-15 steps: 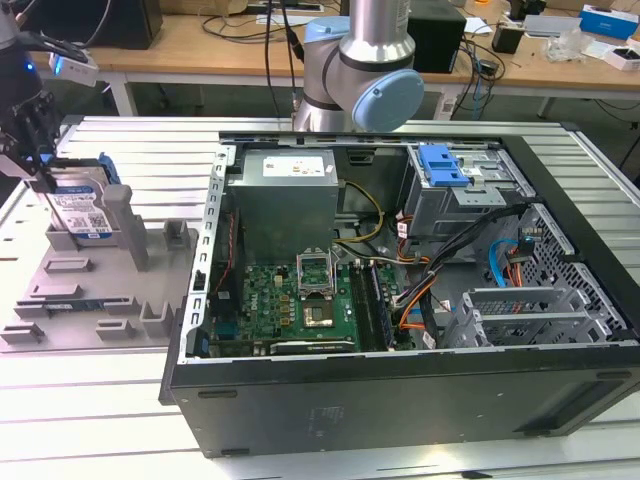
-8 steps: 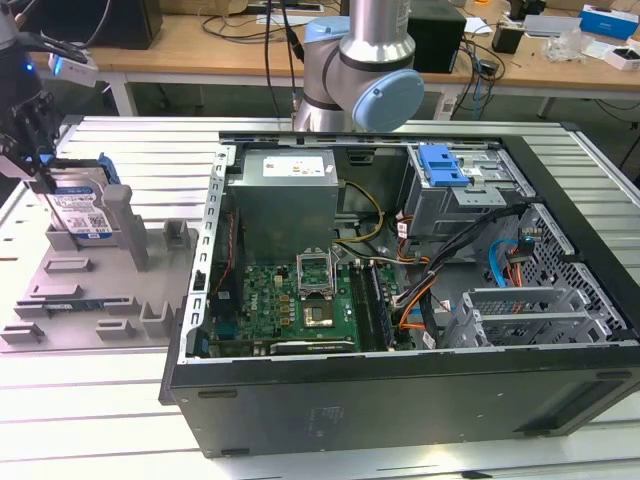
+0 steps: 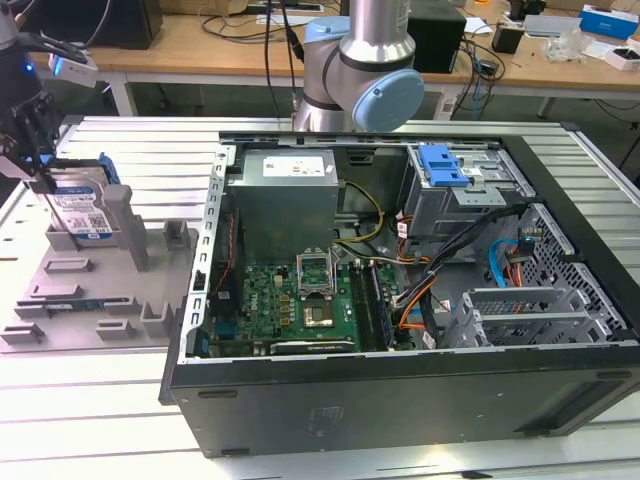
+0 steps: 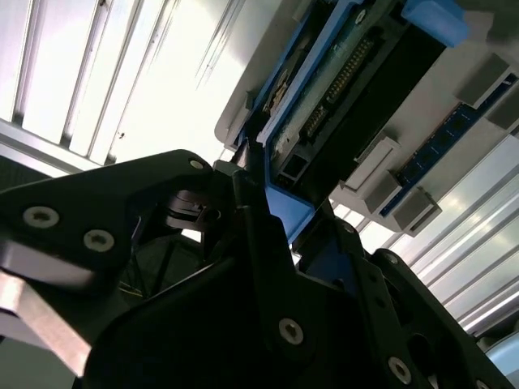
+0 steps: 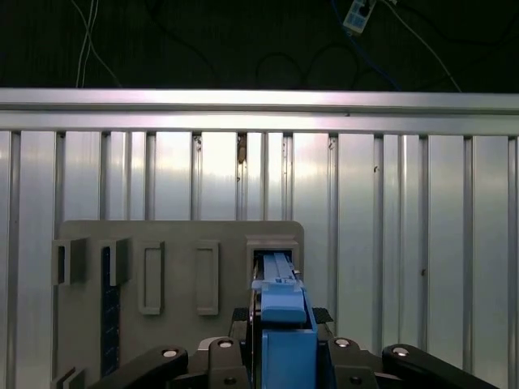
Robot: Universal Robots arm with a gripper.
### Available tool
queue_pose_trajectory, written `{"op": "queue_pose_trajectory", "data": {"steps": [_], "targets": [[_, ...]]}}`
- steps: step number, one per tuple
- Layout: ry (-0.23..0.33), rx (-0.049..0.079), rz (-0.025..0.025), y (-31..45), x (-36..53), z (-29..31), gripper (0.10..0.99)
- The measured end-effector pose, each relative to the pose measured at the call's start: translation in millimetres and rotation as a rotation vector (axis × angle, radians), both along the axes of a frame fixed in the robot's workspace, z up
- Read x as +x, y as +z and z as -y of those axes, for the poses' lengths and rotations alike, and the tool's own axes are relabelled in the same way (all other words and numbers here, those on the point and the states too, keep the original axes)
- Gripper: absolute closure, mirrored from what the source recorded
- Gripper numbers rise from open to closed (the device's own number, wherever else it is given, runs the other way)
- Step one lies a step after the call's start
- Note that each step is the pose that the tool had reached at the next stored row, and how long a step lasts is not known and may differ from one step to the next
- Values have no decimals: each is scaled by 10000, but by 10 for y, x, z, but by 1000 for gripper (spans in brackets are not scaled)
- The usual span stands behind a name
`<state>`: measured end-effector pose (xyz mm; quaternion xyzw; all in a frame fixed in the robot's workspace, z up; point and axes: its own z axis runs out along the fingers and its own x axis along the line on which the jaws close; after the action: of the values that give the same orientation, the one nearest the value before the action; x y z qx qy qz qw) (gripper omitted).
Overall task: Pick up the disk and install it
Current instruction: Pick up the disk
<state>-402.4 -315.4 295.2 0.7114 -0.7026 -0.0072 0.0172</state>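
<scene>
The disk (image 3: 82,205) stands on edge in a slot of the grey holder plate (image 3: 90,295) at the exterior view's left. Its silver face carries a white-and-blue label, and a blue carrier frame runs round its edges. My gripper (image 3: 40,168) comes down on the disk's upper end from above. In the first wrist view the blue frame edge (image 5: 280,320) runs up the middle, with my black fingers (image 5: 243,318) pressed against both flat sides. The second wrist view shows the disk (image 4: 340,89) from its connector side, with the gripper (image 4: 272,198) shut on the blue frame.
An open computer case (image 3: 400,385) lies on the slatted metal table. Inside it are a grey power-supply box (image 3: 285,195), a motherboard (image 3: 290,300) and a drive cage with a blue latch (image 3: 443,165). The arm's base (image 3: 365,60) stands behind it. A memory stick (image 5: 105,300) sits in the holder plate.
</scene>
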Motion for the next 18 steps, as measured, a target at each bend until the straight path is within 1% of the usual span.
{"op": "queue_pose_trajectory", "data": {"steps": [1,10,14,16,18], "targets": [[0,-1,-1,-1,0,0,722],[-2,1,2,-4,0,2,722],[0,0,1,81,0,4,722],[0,-1,0,139,0,4,722],[-1,0,1,219,0,3,722]]}}
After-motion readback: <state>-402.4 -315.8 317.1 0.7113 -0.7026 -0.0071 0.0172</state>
